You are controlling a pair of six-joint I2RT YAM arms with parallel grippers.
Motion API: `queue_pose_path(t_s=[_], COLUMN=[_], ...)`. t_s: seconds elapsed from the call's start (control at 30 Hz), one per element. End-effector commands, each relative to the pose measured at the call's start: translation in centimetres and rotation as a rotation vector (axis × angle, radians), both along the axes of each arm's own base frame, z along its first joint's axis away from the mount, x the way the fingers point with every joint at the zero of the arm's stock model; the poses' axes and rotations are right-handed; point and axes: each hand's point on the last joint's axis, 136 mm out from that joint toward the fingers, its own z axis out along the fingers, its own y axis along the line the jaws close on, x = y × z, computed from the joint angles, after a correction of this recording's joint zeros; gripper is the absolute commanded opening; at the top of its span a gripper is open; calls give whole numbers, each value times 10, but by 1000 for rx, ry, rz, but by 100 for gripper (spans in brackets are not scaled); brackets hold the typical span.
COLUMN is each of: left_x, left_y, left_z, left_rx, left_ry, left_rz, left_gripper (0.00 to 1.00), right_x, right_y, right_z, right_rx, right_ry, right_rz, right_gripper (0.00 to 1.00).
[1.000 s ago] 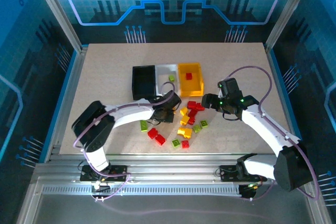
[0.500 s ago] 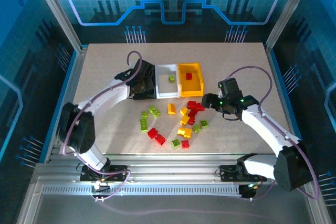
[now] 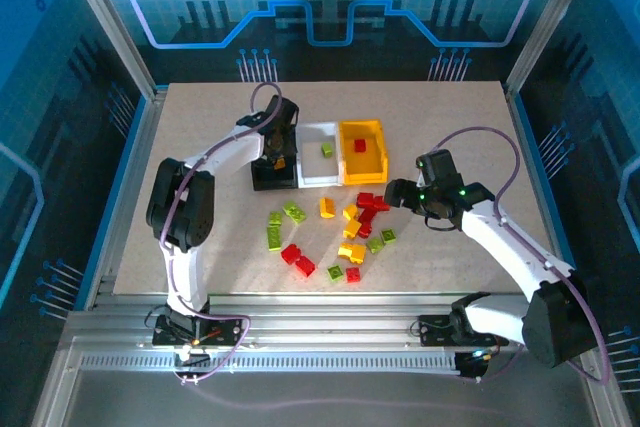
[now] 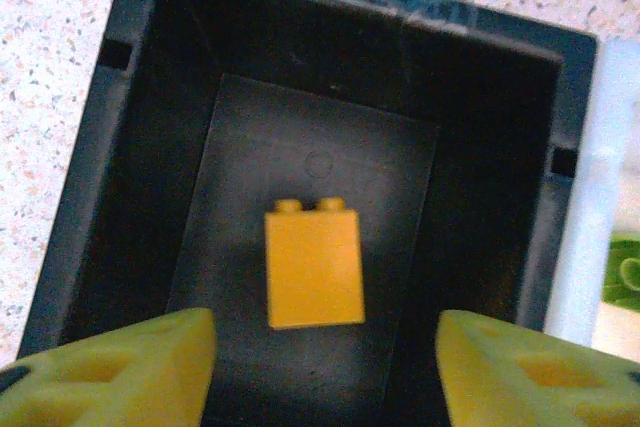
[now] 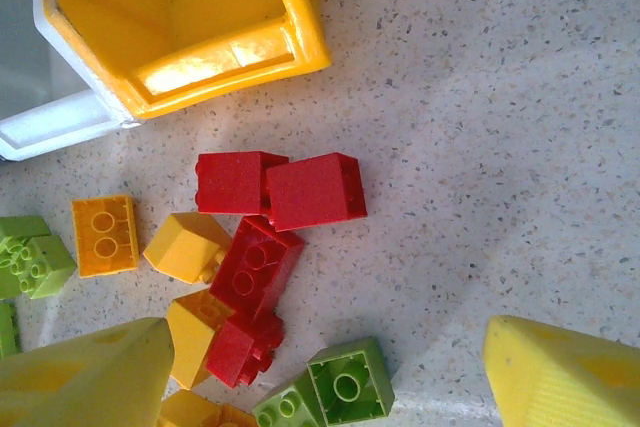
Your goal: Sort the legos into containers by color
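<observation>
Your left arm has swung in and now stands right over the black rectangular plastic bin [image 4: 85, 197]. The left gripper [image 4: 325, 372] is spread and empty, and one yellow-orange brick [image 4: 313, 267] lies on the bin floor. You have three bins. The black one touches the white plastic bin [image 3: 318, 181], and the yellow-orange plastic bin [image 3: 363, 126] touches its other side. The white bin holds one lime green brick [image 3: 327, 149], the yellow-orange bin one red brick [image 3: 360, 145]. The right gripper [image 5: 325, 387], also spread, hovers just to the right of the loose bricks [image 3: 350, 237] on the near side of the bins, with four red ones [image 5: 255, 262] close by.
</observation>
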Motion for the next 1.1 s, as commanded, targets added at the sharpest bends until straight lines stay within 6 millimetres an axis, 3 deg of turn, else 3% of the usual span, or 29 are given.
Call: queue_pose_path(t_s=[0.0, 0.2, 0.33, 0.5, 0.67, 0.87, 1.07], left_x=[-3, -34, -76, -129, -172, -201, -217], left_y=[-7, -37, -59, -68, -44, -13, 1], left_z=[36, 101, 120, 99, 67, 54, 43], left_rx=[-53, -192, -247, -266, -275, -246, -236], left_ry=[-53, -194, -238, -209, -172, -178, -162], left_rz=[-15, -120, -212, -273, -218, -158, -132], left_gripper=[72, 99, 99, 99, 99, 99, 99], right_x=[-7, -10, -17, -24, -18, -4, 15], right_y=[-3, 10, 34, 64, 115, 162, 182], right_z=[-5, -13, -23, -37, -33, -33, -58], right_rx=[4, 34, 43, 30, -15, -111, -190], right_ry=[25, 58, 87, 120, 83, 47, 90], right_rz=[-13, 37, 112, 209, 376, 472, 450], right_gripper=[83, 80, 77, 72, 72, 71, 66])
